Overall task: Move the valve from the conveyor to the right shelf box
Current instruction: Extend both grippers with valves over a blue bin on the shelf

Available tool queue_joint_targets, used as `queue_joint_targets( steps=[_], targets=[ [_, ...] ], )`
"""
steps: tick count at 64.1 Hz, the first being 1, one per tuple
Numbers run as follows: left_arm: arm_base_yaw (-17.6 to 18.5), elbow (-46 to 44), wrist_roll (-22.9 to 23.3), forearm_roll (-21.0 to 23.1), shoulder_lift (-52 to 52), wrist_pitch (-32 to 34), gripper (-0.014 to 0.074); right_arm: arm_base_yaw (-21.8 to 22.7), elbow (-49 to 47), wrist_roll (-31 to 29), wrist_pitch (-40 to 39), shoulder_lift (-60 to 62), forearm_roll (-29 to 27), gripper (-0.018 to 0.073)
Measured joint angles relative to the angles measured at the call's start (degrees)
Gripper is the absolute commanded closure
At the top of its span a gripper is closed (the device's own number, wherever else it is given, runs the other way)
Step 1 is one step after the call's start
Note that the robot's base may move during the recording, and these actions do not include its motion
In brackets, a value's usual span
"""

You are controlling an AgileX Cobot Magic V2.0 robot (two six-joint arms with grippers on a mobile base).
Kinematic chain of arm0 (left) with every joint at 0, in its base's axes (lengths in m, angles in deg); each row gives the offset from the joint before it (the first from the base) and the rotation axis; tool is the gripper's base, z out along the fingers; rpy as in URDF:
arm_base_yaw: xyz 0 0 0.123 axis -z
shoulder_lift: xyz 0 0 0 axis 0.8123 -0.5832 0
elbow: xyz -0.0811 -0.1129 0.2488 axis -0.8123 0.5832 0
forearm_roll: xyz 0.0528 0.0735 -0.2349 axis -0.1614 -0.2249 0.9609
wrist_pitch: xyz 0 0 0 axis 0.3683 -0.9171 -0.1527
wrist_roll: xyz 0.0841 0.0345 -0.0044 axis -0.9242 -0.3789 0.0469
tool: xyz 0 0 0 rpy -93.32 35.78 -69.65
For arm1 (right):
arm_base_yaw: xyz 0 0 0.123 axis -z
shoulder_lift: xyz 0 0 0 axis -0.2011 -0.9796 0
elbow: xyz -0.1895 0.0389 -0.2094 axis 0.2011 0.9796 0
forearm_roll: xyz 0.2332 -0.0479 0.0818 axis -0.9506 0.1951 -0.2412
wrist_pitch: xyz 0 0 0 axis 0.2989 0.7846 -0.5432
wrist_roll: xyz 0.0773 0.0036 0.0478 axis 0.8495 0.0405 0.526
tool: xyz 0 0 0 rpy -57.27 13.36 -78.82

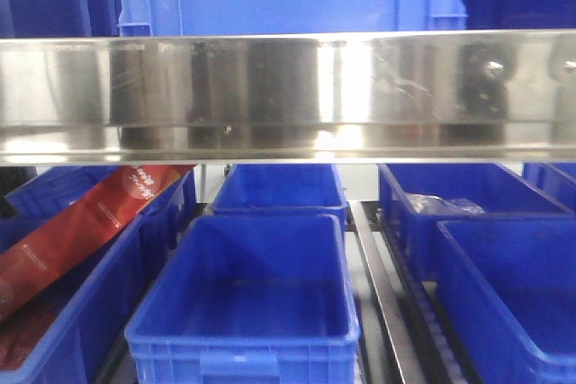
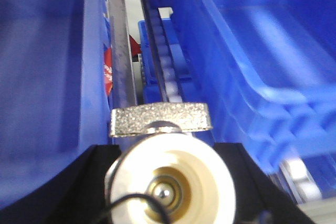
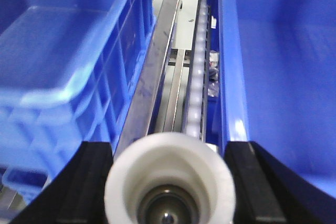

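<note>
In the left wrist view my left gripper is shut on a valve of grey speckled metal. It hangs over the gap between two blue shelf boxes. In the right wrist view my right gripper is empty. It is above a roller track between a blue box on the left and one on the right. The conveyor is out of view. Neither gripper shows in the front view.
The front view shows a stainless shelf rail across the top, with a blue crate above it. Below stand several blue boxes: one centre front, one behind it, two on the right. A left box holds a red package. A clear bag lies in the rear right box.
</note>
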Motion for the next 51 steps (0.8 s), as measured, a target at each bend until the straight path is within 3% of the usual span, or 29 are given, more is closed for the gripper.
queue_joint_targets(
  steps=[51],
  targets=[
    [0.0, 0.0, 0.0, 0.0, 0.0, 0.0, 0.0708, 0.0, 0.0, 0.0, -0.1, 0.0, 0.0, 0.0721]
  ],
)
